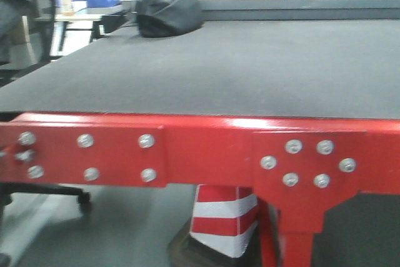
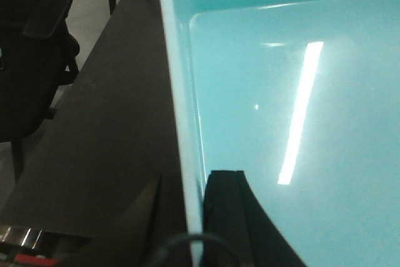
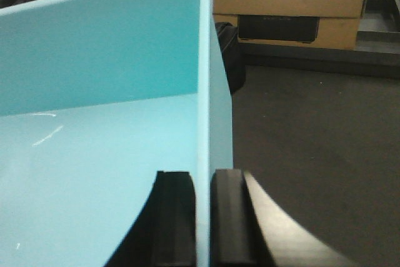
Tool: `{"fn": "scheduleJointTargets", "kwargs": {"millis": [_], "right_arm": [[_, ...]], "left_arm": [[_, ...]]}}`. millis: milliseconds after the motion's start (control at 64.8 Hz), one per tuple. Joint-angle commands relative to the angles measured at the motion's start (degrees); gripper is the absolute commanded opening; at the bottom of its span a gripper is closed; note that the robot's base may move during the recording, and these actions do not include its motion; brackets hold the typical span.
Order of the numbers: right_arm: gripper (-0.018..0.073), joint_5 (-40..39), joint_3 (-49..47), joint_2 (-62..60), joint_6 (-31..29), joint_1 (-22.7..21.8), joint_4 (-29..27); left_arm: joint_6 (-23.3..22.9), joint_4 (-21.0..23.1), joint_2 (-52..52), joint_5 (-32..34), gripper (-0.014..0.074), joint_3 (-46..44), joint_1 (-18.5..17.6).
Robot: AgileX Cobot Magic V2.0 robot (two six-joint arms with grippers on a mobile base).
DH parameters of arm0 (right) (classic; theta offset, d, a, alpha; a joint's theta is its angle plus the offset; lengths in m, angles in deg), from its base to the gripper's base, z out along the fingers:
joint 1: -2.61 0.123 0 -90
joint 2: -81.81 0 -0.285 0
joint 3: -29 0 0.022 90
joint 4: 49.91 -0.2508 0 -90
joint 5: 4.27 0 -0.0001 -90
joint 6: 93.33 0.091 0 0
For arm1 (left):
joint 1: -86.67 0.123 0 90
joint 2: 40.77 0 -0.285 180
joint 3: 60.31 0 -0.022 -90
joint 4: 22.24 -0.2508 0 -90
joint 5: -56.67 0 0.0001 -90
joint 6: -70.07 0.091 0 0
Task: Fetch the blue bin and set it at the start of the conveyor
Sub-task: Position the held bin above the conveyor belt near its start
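Our right pincer (image 3: 202, 178) is clamped on a wall of the blue bin (image 3: 94, 60), one finger inside and one outside. Our left pincer (image 2: 195, 179) grips another wall the same way, though its outer finger is blurred. The bin is over the black belt of the conveyor start (image 3: 312, 154); we cannot tell whether it touches. From the front, a red frame (image 1: 206, 148) edges the belt, and a black bag (image 1: 167, 7) lies far along it.
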Motion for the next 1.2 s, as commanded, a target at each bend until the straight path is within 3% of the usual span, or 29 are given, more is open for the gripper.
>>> {"fn": "scheduleJointTargets", "kwargs": {"millis": [0,1188], "right_arm": [[-0.0162,-5.2,-0.5,-0.9,0.0,0.3,-0.7],[-0.0162,-5.2,-0.5,-0.9,0.0,0.3,-0.7]], "left_arm": [[0.5,-1.3,0.0,2.2,-0.0111,-0.5,-0.2],[0.5,-1.3,0.0,2.5,-0.0111,-0.5,-0.2]]}}
